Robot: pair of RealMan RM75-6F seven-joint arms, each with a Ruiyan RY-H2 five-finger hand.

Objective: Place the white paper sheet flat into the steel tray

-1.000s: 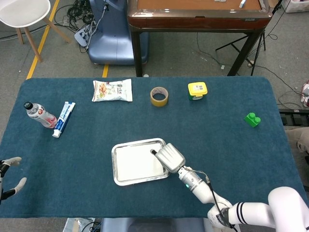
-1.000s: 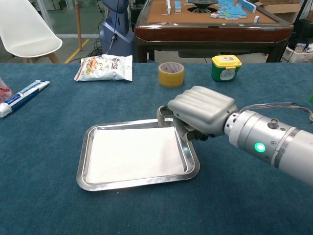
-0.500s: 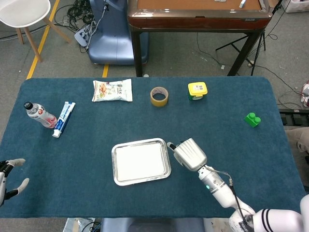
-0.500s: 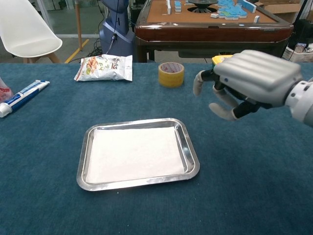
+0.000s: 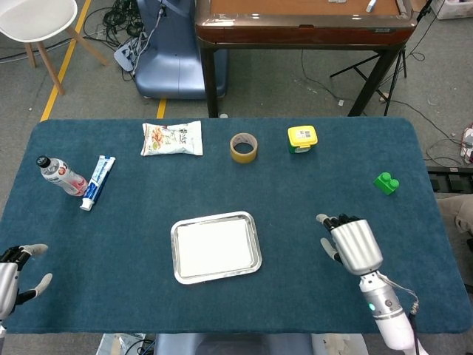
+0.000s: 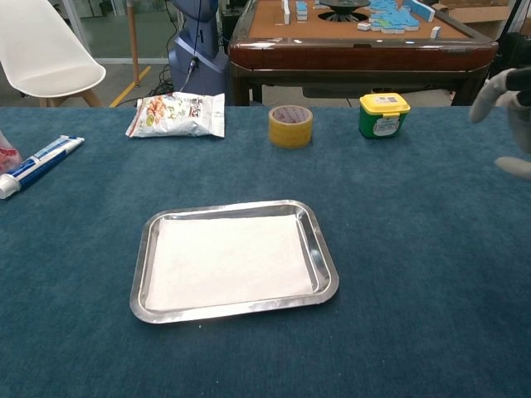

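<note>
The white paper sheet (image 5: 213, 247) (image 6: 228, 260) lies flat inside the steel tray (image 5: 177, 267) (image 6: 325, 264) near the table's front middle. My right hand (image 5: 350, 245) (image 6: 508, 123) hovers well to the right of the tray, its fingers apart and holding nothing. In the chest view only its fingertips show at the right edge. My left hand (image 5: 16, 269) sits at the front left corner of the table, far from the tray, fingers spread and empty.
Along the back stand a snack bag (image 5: 172, 138), a tape roll (image 5: 243, 147) and a yellow-lidded jar (image 5: 302, 137). A bottle (image 5: 60, 175) and a toothpaste tube (image 5: 97, 181) lie at the left. A green block (image 5: 386, 183) sits at the right.
My right hand has lifted off the tray's right rim and drawn back to the right, opening its fingers. The paper stays flat in the tray. The left hand has barely shifted.
</note>
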